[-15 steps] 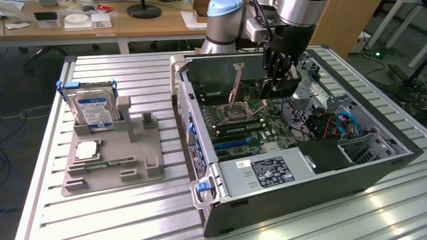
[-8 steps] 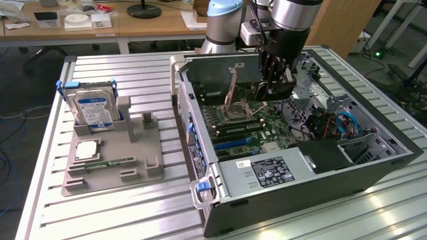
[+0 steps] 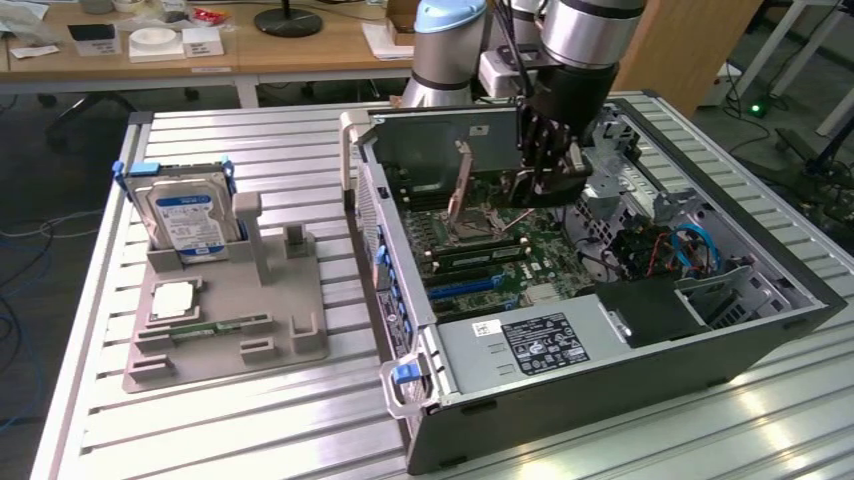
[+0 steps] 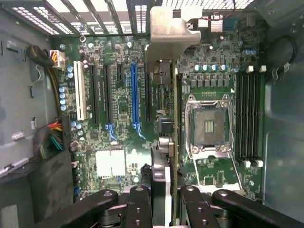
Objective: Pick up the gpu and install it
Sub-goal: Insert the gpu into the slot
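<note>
Arm (image 3: 581, 40) is reaching down into the open PC case (image 3: 747, 330) on the slatted table (image 3: 267, 420). Gripper (image 3: 545, 185) is hanging low over the motherboard (image 3: 534, 250), near the middle of the case.

The exterior view is giving the wider layout. On its left, well apart from the case, a grey holder (image 3: 287, 340) is carrying a hard drive (image 3: 187, 222) standing upright, with a memory stick (image 3: 214, 327) lying flat in front of it. From this side the black fingers are blocking what they are gripping.

The wrist view is settling that. Gripper (image 4: 164, 202) is clamping the gpu (image 4: 166, 124), with dark fingers (image 4: 137, 204) pressing on either side of the card. The gpu is showing edge-on as a thin strip running away from the gripper, and its silver end bracket (image 4: 171, 33) is sitting at the vented rear wall of the case. The card is lying over the motherboard (image 4: 114, 137), between the blue slot (image 4: 134, 95) and the CPU socket (image 4: 209, 123), with the memory slots (image 4: 249, 114) beyond the socket. Cannot tell whether the card's lower edge is touching a slot or hanging just above it.
</note>
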Available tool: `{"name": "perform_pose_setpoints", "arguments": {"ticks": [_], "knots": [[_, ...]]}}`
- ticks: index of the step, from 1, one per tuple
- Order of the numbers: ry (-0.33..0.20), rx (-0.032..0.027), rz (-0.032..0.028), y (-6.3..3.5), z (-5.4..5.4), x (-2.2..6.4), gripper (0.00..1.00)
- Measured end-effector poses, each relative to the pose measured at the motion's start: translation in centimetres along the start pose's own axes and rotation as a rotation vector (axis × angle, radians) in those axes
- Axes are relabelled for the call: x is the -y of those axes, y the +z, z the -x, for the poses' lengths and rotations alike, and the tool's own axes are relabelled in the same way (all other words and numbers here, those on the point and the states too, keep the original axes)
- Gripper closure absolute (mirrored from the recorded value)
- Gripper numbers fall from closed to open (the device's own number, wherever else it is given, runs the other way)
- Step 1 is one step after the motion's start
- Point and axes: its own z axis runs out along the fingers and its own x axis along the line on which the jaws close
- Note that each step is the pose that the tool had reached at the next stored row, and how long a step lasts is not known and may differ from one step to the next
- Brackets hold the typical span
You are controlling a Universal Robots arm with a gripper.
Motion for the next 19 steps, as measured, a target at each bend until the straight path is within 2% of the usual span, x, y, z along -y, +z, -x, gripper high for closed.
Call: {"name": "perform_pose_setpoints", "arguments": {"ticks": [4,8,14,19], "knots": [[-0.002,0.0000,0.0001,0.47,-0.1,-0.93,0.72],[-0.014,0.0007,0.0006,1.09,-0.5,-0.97,0.72],[-0.061,0.0025,0.0050,1.88,-0.9,-1.05,0.72],[-0.061,0.0015,0.0052,2.61,-1.1,-2.13,0.72]]}}
